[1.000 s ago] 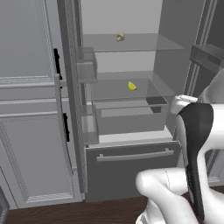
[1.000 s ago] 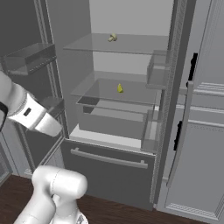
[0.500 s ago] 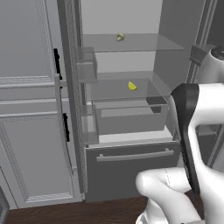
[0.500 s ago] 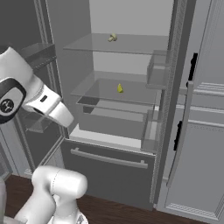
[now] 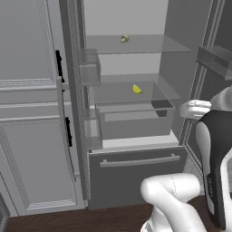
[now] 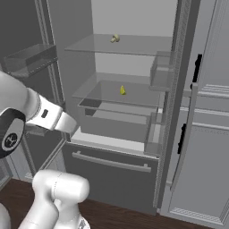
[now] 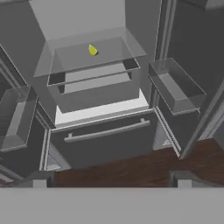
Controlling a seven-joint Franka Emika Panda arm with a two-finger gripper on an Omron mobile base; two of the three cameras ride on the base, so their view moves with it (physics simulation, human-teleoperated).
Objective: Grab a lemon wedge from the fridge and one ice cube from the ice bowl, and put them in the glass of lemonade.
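**Fridge open, wedge on the glass shelf**

Left base view: the fridge, matte dark grey, stands open; the lemon wedge, a small bright yellow sliver, lies on the clear middle shelf.

Right base view: a paler beige lump sits on the upper shelf.

Hand view: the gripper is spread wide and holds nothing, well apart from the wedge, with the bar-handled drawer between them.

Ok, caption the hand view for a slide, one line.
Open fridge seen from the hand: lemon wedge on the glass shelf, above the bottom drawer, jaws open.
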